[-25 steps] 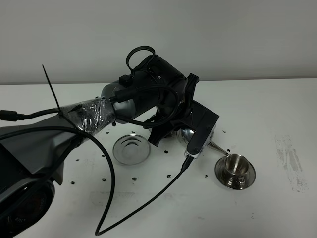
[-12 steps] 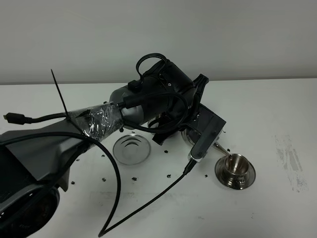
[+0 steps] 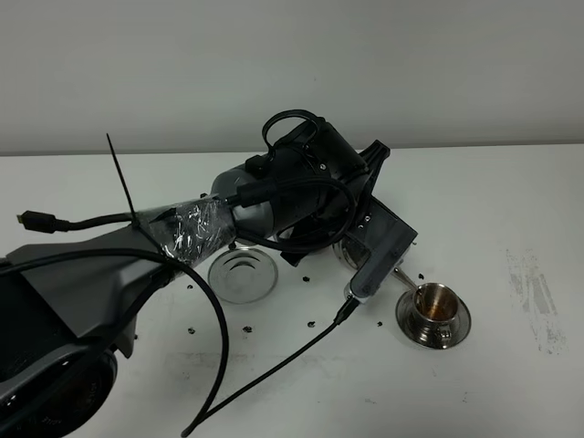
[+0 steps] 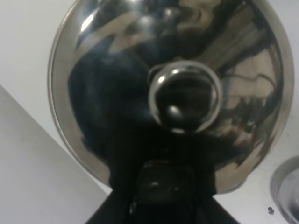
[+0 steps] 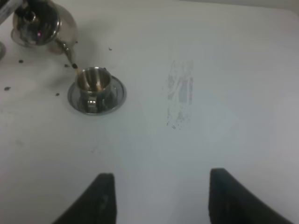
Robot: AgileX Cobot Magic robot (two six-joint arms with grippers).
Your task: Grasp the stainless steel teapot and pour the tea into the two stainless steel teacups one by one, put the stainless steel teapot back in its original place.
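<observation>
The left pincer (image 4: pixel 162 186) grips the teapot (image 5: pixel 39 23), its spout tipped over the cup (image 5: pixel 92 81), pouring tea (image 3: pixel 436 299). The right pincer (image 5: pixel 161 189) hangs wide. Next the teapot should tip back before the cup gets too full

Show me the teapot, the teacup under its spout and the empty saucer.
teapot (image 5: pixel 44 27): right wrist view, on its shiny body.
teacup (image 3: pixel 434 300): exterior high view, inside its bowl.
empty saucer (image 3: pixel 240 277): exterior high view, on its ringed middle.
</observation>
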